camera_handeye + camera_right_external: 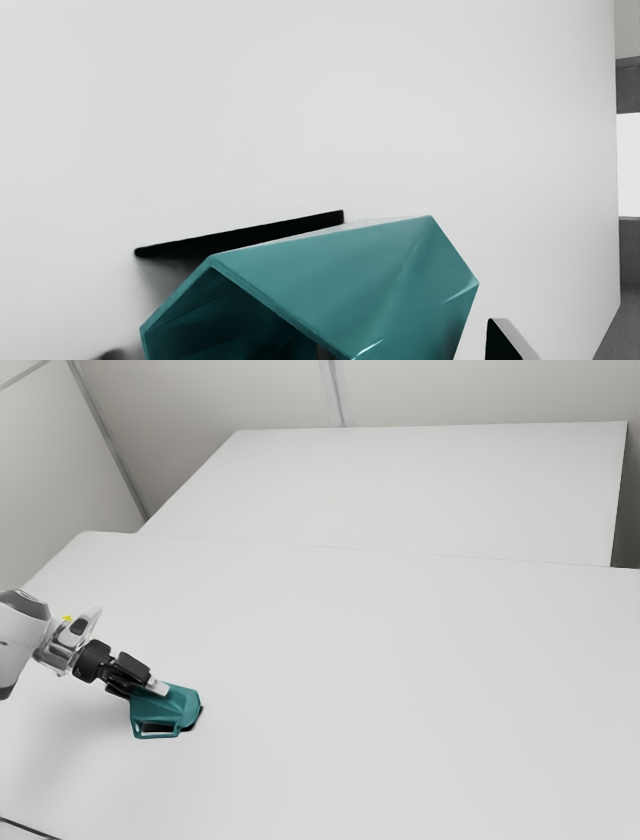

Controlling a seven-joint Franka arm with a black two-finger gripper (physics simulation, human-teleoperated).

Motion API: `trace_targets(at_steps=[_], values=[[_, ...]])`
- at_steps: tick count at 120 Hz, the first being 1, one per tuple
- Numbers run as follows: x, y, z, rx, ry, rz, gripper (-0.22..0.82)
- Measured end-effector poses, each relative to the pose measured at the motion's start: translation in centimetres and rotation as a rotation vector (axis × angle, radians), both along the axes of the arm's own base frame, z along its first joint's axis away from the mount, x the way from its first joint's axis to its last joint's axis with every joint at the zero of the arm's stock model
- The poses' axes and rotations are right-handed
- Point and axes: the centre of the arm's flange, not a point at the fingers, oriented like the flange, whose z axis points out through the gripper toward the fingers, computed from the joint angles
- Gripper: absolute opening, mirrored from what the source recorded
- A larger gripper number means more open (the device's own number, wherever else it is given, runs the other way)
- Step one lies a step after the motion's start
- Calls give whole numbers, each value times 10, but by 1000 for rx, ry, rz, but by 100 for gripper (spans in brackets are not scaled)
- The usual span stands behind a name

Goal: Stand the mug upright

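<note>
Closing from this pose could push the teal, glossy, many-sided mug (166,706) along instead of catching it: its slanting flat walls offer poor purchase, and the smooth white surface (380,680) would probably let it slide. It lies tipped over rather than upright, toward the exterior view's left, with the black two-finger hand (146,688) close against it. The hand looks open; in the wrist view one dark-faced finger (507,340) stands clear of the outer wall, with pale surface between them, so I judge that nothing is gripped. I cannot tell for certain where the other finger sits, perhaps by the dark hollow of the mug.

If only a rim or a single wall were caught, the weight could swing the mug round during the turn and drop it back on its side. Pressing down too low might jam a finger between wall and surface. Letting go while it leans on an edge could topple it.

A black strip (240,235), probably shadow, runs beside the mug, making its contact with the surface hard to read. Pale walls (480,392) rise beyond, well apart from it; I see no other object standing in the way.
</note>
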Motion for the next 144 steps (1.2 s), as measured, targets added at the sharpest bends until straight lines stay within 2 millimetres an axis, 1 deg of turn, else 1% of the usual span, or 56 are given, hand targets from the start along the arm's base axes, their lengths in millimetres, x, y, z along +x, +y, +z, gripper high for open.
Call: trace_targets(at_steps=[25, 69, 81, 93, 101, 109, 125, 135, 144], values=[[0, -1, 1, -8, -7, -2, 10], [6, -8, 8, -27, -28, -14, -7], [9, -11, 14, -30, -38, -19, -10], [13, -14, 24, -31, -59, -29, -15], [17, -18, 33, -28, -77, -38, -16], [25, -20, 49, -13, -104, -54, -16], [52, -20, 91, 45, -171, -90, -17], [72, -16, 126, 130, -207, -138, -17], [85, -17, 147, 226, -212, -191, -17]])
